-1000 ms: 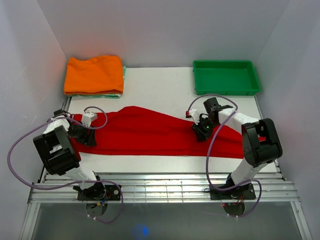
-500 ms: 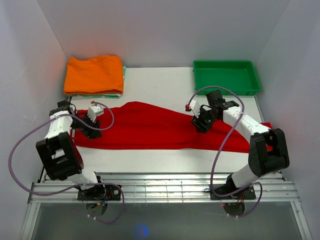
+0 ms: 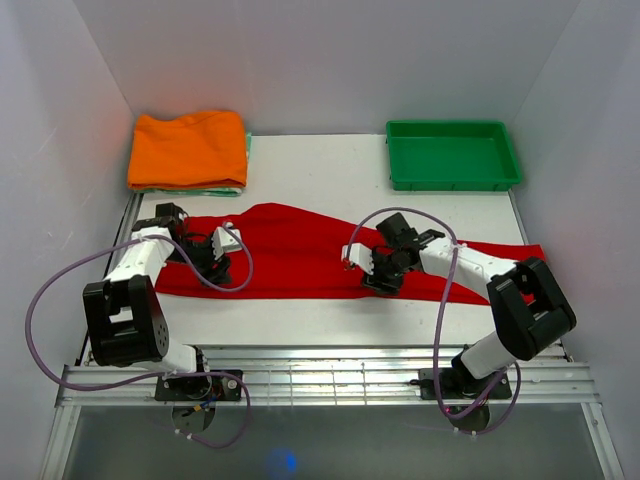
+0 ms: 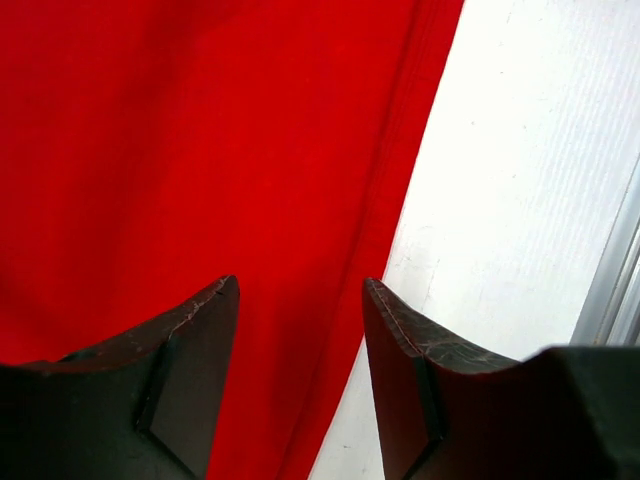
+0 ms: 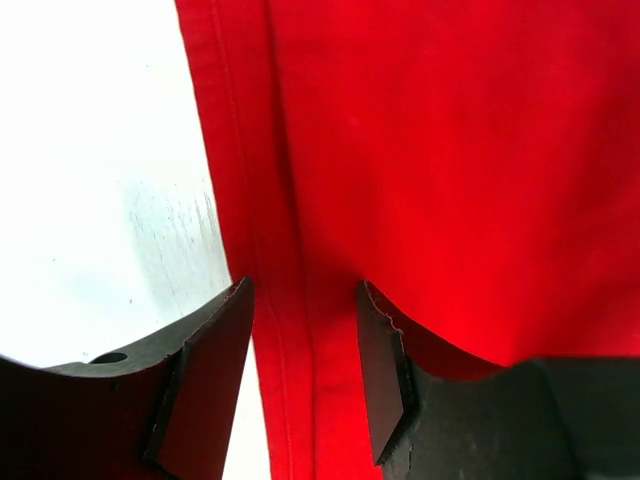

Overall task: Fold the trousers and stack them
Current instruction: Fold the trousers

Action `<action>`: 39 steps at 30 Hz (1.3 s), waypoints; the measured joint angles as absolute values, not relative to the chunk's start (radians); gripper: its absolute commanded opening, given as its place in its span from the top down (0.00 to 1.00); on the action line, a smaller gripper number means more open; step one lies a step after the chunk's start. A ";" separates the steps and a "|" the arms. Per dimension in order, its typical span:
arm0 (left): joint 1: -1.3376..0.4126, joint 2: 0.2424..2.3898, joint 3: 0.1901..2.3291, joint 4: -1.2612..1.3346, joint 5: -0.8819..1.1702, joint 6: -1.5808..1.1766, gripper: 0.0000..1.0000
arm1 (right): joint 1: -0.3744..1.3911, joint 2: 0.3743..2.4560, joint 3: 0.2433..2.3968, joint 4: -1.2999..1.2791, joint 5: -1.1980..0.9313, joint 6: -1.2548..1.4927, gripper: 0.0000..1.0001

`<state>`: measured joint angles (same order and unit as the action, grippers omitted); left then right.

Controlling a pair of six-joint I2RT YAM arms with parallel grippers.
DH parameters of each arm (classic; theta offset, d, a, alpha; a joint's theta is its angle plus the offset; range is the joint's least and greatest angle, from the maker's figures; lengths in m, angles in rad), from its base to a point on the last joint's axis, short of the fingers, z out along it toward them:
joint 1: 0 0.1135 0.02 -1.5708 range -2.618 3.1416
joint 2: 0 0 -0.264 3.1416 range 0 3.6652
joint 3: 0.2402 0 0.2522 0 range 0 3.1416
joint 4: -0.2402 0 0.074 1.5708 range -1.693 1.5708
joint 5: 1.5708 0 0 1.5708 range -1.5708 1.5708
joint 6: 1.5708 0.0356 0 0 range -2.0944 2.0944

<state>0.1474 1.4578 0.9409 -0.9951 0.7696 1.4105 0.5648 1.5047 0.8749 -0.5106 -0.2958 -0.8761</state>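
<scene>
Both jaws slid inward along the red trousers (image 3: 300,255); wrist views show us them open, top view the green tray (image 3: 453,184).

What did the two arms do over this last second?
Both arms slid inward over the trousers: the left gripper toward the middle, the right gripper leftward. Both stand open, gripping nothing. The orange garment and green tray stayed put.
</scene>
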 measured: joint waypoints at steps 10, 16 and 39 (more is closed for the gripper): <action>0.146 1.456 0.886 -0.955 0.723 1.433 0.37 | 0.624 1.517 0.805 -0.378 -0.201 -0.856 0.61; 0.146 1.428 0.878 -0.955 0.722 1.448 0.37 | 0.625 1.504 0.806 -0.374 -0.186 -0.846 0.40; 0.146 1.433 0.886 -0.956 0.724 1.452 0.36 | 0.610 1.555 0.865 -0.399 -0.234 -0.861 0.57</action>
